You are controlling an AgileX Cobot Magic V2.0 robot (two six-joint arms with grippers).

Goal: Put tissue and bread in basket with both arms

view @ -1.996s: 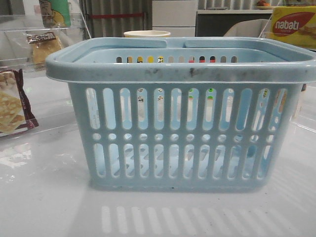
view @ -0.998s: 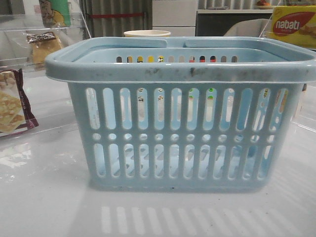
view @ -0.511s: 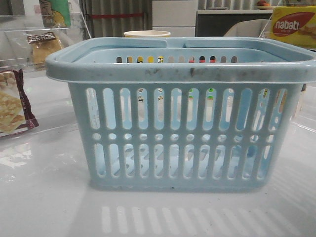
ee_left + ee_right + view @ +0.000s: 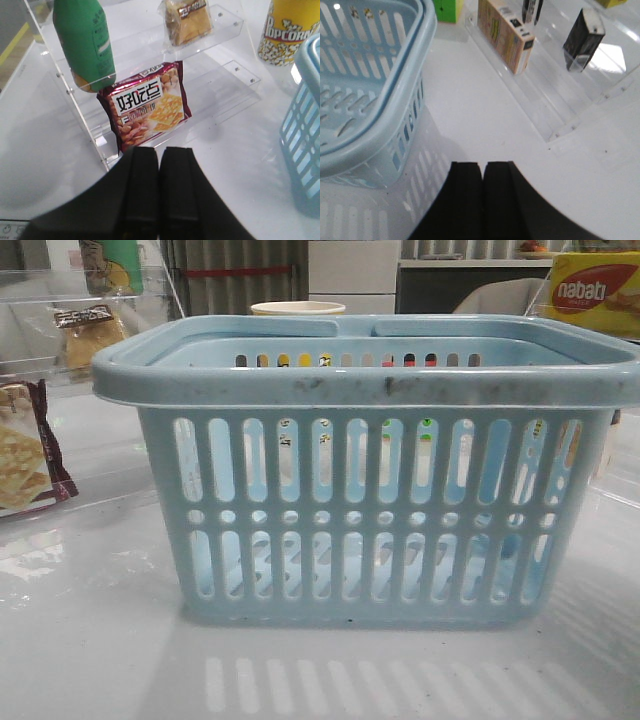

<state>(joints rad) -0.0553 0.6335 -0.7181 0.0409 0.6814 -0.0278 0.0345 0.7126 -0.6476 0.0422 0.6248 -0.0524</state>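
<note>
The big light-blue basket (image 4: 370, 510) sits in the middle of the white bench (image 4: 90, 640), right in front. I can see through its slots, and no packet shows inside from here.

The bread (image 4: 189, 19) is up on a clear plastic shelf (image 4: 227, 30) off to the left side. It is golden brown in a crinkly clear wrapper with a dark label on top. Below it, leaning on the lower step of the shelf, is a red cracker packet (image 4: 145, 107). A green bottle (image 4: 85, 42) stands beside the crackers, higher up. A yellow popcorn tub (image 4: 285, 30) stands on the bench near the corner of the basket.

The left pincer (image 4: 159, 195) hangs over the bench just in front of the cracker packet. Its two black fingers are pressed tight together with nothing between them.

On the right side there is another clear shelf (image 4: 555, 107). The tissue (image 4: 583, 37), a small dark packet, stands on it. A tan box (image 4: 506, 35) stands on the same shelf, closer to the basket. A green thing (image 4: 446, 9) peeks out behind the basket's rim.

The right pincer (image 4: 483, 200) hangs over the bare bench between the basket and that shelf. Its fingers are also squeezed together and hold nothing. It is well apart from the tissue.
</note>
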